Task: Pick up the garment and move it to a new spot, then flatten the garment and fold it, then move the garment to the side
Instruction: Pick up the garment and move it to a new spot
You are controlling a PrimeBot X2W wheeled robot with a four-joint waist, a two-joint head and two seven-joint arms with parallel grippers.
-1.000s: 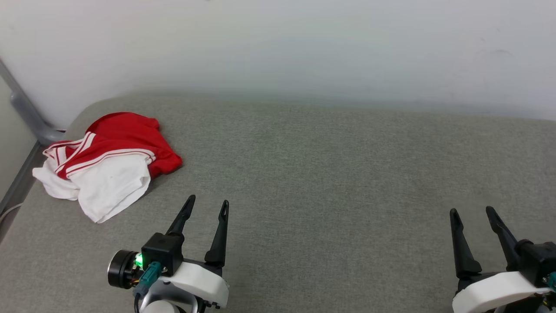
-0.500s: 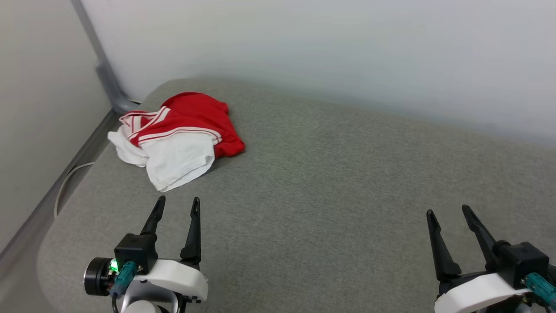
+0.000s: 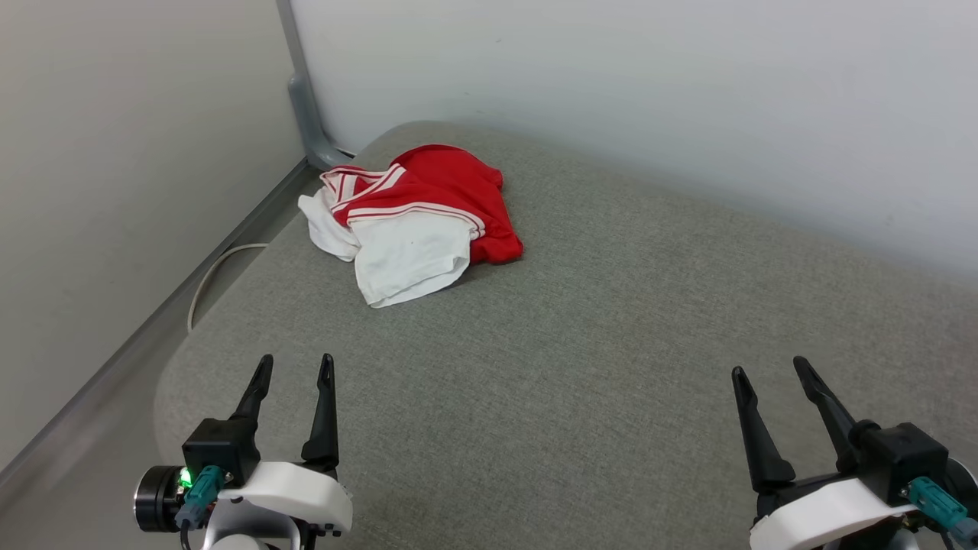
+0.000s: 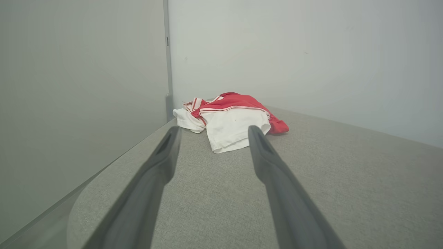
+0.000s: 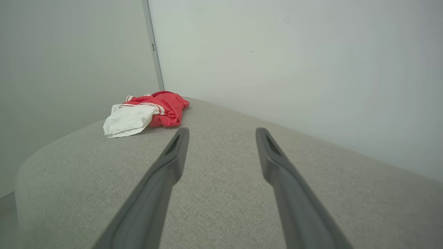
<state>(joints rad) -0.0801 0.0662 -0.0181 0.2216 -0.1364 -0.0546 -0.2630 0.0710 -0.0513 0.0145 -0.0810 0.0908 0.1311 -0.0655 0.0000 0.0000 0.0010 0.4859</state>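
Crumpled garment (image 3: 416, 221) at the far left corner of the grey surface (image 3: 611, 344); left hand (image 3: 296, 360) and right hand (image 3: 768, 365) both spread wide, empty, well apart from it

— What's the room like from where you sit?
— I see 2 pale walls, the back wall (image 3: 611, 92) and the left wall (image 3: 114, 153), meeting at a grey post (image 3: 302, 99).
— And below?
— A grey fabric cushion (image 3: 581, 367) with a rounded corner, running up to the back wall. Beside it is a strip of floor (image 3: 114, 458) with 1 pale cable (image 3: 210, 275). The light is soft and even.
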